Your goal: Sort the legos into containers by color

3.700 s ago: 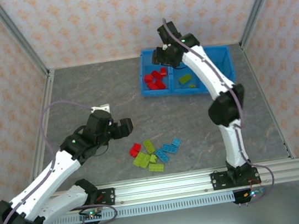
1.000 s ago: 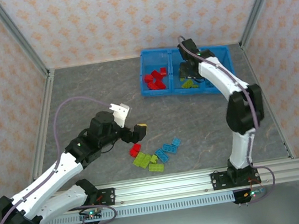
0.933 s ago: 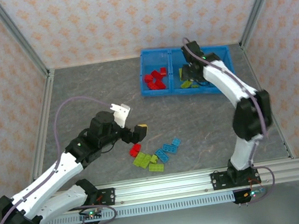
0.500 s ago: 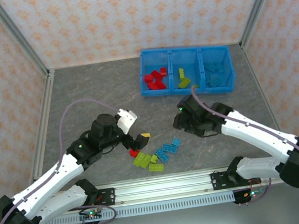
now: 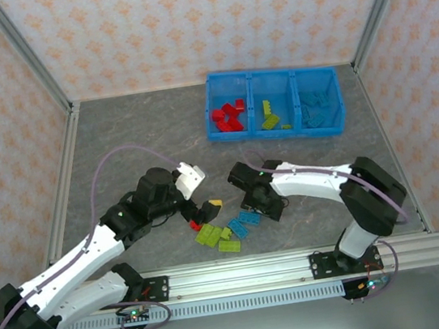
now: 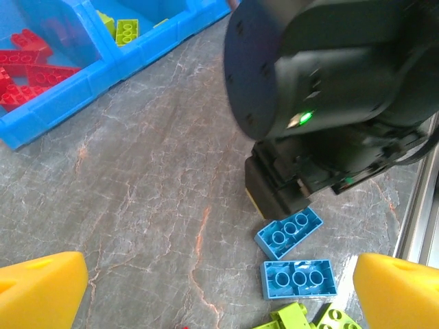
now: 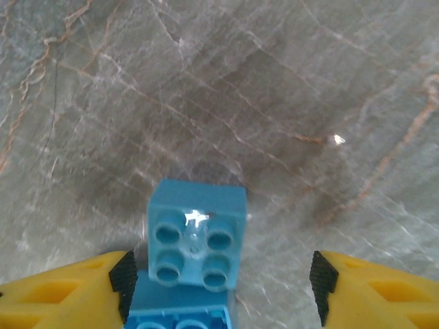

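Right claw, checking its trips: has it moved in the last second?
Yes: the right claw came from the blue bin toward the near rail, over the loose legos.

Red, lime and light blue legos (image 5: 207,234) lie clustered on the surface (image 5: 134,135); others sit colour-sorted in a blue three-compartment bin (image 5: 224,137).

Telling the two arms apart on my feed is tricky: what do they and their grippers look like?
Left arm and right arm match: white shells, black joints, purple-grey cable. Left gripper and right gripper: black, yellow wedge fingertips.
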`<control>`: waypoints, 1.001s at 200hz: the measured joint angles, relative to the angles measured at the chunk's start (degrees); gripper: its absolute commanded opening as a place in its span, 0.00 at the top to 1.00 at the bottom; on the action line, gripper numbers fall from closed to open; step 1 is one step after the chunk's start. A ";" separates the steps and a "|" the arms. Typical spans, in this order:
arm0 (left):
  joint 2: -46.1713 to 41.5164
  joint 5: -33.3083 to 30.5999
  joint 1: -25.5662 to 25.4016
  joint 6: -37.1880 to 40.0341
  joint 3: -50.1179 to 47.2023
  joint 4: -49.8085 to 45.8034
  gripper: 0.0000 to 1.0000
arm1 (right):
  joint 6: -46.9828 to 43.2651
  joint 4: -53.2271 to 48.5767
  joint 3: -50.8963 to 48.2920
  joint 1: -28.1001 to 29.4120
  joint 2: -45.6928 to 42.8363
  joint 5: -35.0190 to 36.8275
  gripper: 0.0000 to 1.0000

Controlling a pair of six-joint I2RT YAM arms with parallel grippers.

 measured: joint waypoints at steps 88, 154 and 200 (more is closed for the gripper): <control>-0.74 1.36 -0.02 0.48 -1.29 -0.26 0.00 | 0.98 1.46 0.15 0.00 1.22 2.99 0.69; 0.66 7.89 -4.15 6.01 -1.97 -0.35 0.00 | -4.96 -0.42 0.11 -11.04 -16.06 11.13 0.71; 4.96 6.62 -5.01 4.07 -0.87 2.34 0.00 | -17.92 -0.55 4.61 -34.99 -19.17 11.91 0.71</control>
